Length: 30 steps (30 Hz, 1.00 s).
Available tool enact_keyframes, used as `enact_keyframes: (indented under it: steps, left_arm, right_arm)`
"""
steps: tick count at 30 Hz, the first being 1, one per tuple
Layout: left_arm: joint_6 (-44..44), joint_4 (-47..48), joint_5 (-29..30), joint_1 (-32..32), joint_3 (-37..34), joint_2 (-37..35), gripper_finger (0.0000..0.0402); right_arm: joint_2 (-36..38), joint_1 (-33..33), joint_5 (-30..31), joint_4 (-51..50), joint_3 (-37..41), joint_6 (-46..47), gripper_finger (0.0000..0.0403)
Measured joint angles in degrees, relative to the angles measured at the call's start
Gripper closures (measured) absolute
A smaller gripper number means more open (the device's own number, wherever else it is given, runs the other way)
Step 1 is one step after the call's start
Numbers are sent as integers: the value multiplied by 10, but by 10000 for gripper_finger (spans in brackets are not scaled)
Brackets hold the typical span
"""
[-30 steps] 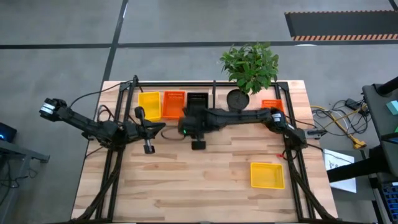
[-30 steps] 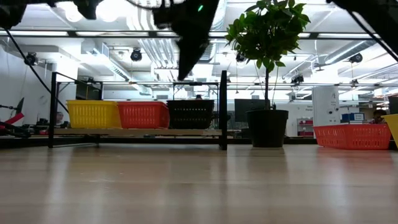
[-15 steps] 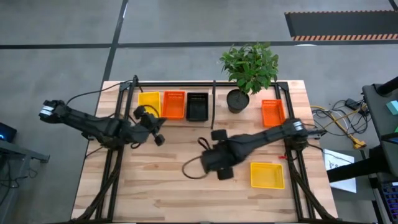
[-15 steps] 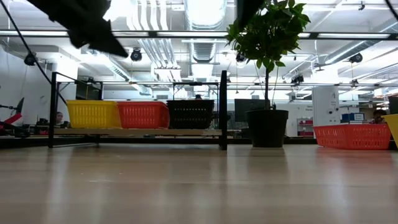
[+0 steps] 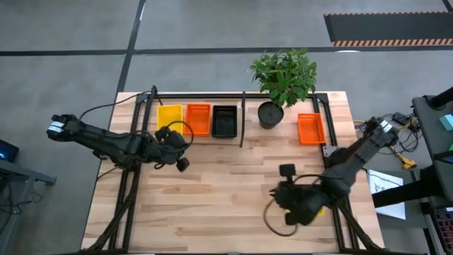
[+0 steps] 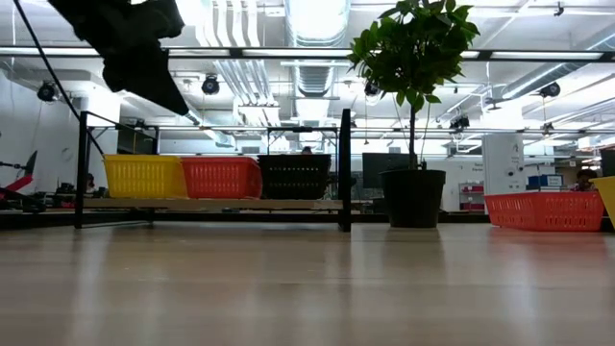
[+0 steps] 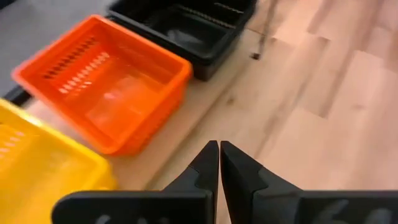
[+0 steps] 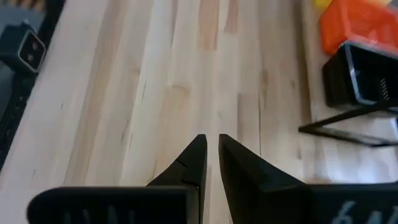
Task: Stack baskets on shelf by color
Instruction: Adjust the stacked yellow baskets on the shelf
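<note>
Looking down from the high view, we find the left gripper (image 5: 182, 163) hovering just in front of the shelf (image 5: 241, 134), near the yellow basket (image 5: 169, 115) and the red-orange basket (image 5: 198, 119) that sit side by side on it. In the left wrist view its two dark fingers (image 7: 208, 163) are pressed almost together, with only a thin slit between the tips and nothing caught between them; they touch neither the baskets nor the board below.

We see the black basket (image 5: 225, 121) standing third in that row, just beside the red-orange one. All three appear in the low view as a line on the pale board: yellow (image 6: 144, 177), red-orange (image 6: 222, 177), black (image 6: 294, 176).

The right gripper (image 5: 287, 170) is over the near right part of the slatted table (image 5: 212, 205), its wrist covering most of a second yellow basket (image 5: 320, 209) that lies on the tabletop. In the right wrist view its fingers (image 8: 196, 155) stand a narrow gap apart, nearly closed, gripping nothing, with bare wood under them.

A second red-orange basket (image 5: 310, 128) rests on the right end of the table, well apart from the shelf row, just right of the potted plant (image 5: 283, 78).
</note>
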State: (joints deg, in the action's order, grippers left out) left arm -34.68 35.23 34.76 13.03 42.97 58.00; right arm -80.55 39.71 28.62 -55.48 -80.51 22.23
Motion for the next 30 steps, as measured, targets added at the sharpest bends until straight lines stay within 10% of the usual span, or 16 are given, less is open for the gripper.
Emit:
enact_keyframes:
  steps: [13, 30]
  left_arm:
    - [86, 168, -177, -235, 83, 2, 402]
    - [91, 229, -193, -257, 69, 51, 402]
  right_arm:
    - [136, 43, 75, 219, 237, -18, 369]
    - [144, 43, 75, 245, 273, -18, 369]
